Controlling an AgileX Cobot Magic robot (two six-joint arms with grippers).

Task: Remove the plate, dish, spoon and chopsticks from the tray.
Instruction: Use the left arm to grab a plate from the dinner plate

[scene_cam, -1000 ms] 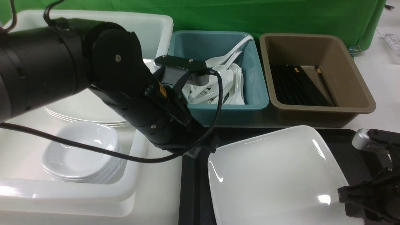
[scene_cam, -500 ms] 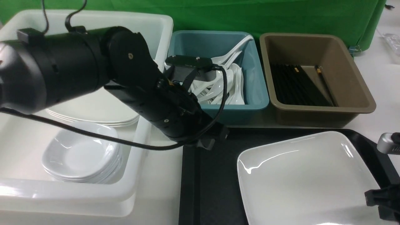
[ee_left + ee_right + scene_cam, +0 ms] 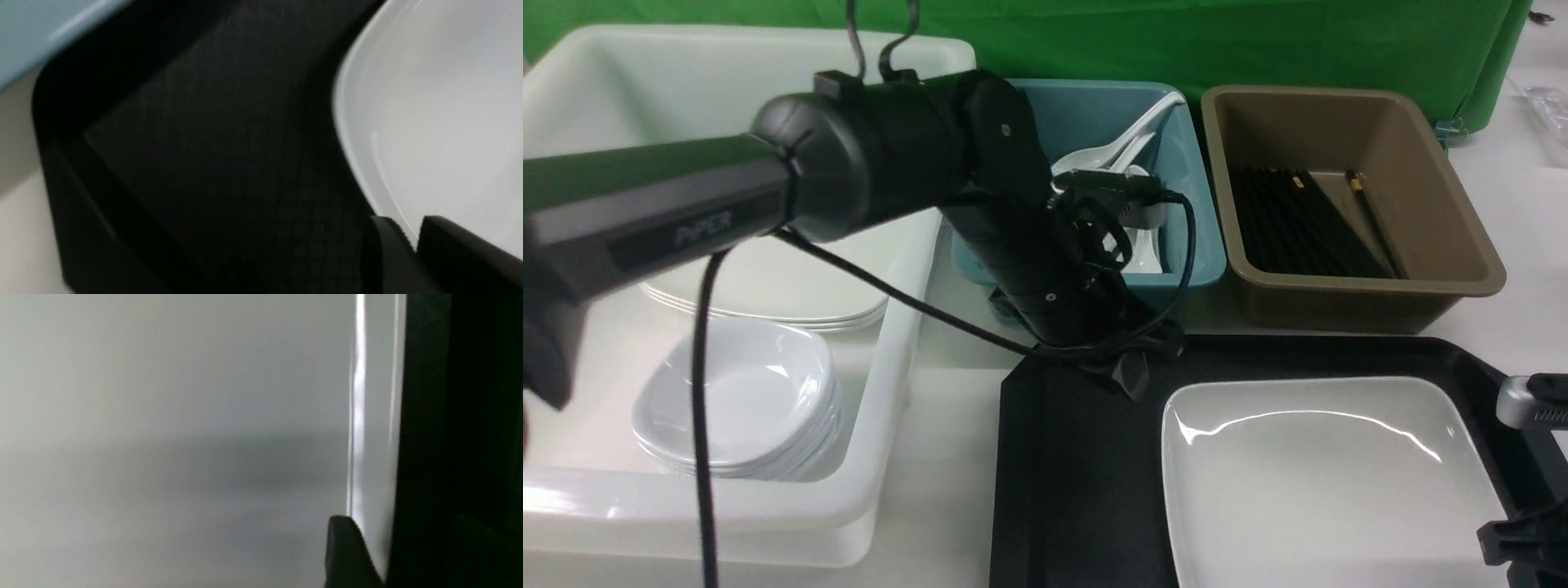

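Plate (image 3: 1331, 482): white and glossy, lying flat on the right part of the tray.
Left hand (image 3: 414, 230): above the tray, just left of the plate's far left corner. My two fingers (image 3: 384, 257) stand a slit apart with the rim below them. They do not pinch it.
Right hand (image 3: 1523, 543): at the plate's right edge, mostly out of frame. My wrist view shows only one finger (image 3: 347, 551), over the plate just inside the rim. This hand is part open; I cannot tell whether it grips.
Tray (image 3: 1078, 457): black, on the counter (image 3: 947, 457). Its textured floor shows to the left of the plate.
Teal bin (image 3: 1205, 245): just beyond the tray, partly behind my left arm, with white spoons (image 3: 1107, 155) piled inside.
Brown bin (image 3: 1445, 245): right of the teal one, with black chopsticks (image 3: 1298, 229) lying along its bottom.
White tub (image 3: 882, 425): left of the tray. It holds a stack of small dishes (image 3: 735, 400) and, behind them, large plates (image 3: 768, 298).
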